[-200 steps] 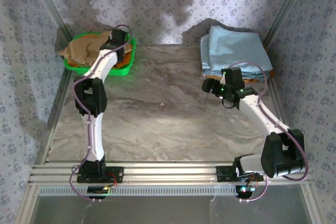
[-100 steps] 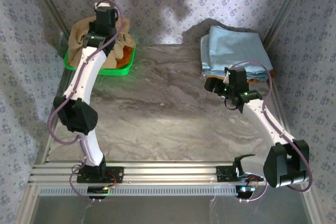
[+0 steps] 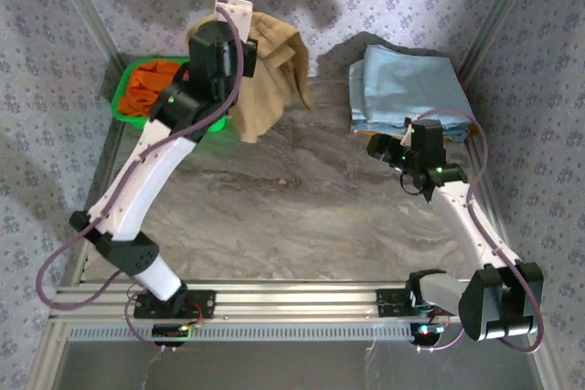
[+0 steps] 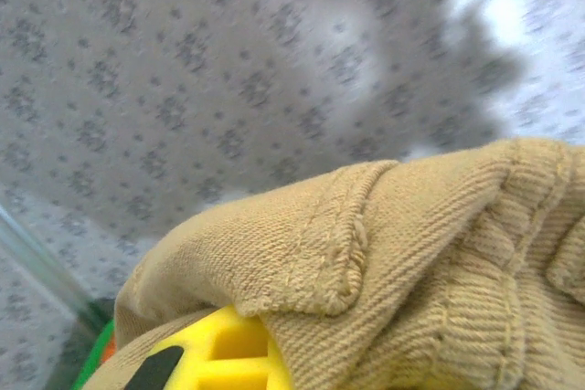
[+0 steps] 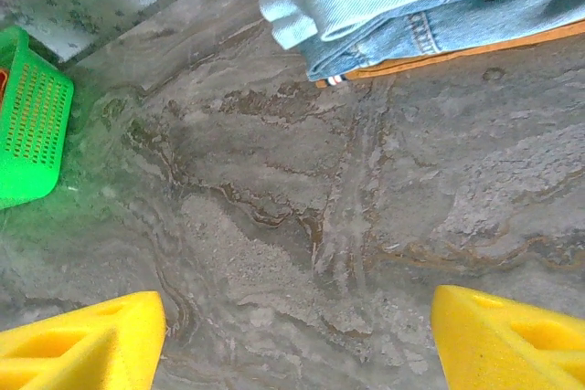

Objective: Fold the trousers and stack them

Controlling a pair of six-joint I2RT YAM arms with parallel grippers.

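Soft, limp trousers (image 3: 270, 75) hang bunched near twelve o'clock. Left fingers (image 4: 224, 353) clamp a seamed edge; right fingers (image 5: 512, 335) spread, empty — likely best retaken along the waistband.

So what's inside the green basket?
A bright orange garment lies bunched in the green basket. The left arm covers the basket's right part, so whatever lies there, or beneath the orange cloth, cannot be seen.

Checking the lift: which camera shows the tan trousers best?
Top external: the trousers hang bunched from the left gripper, seen nearly whole. The left wrist view gives a close-up of seamed cloth over its fingers.
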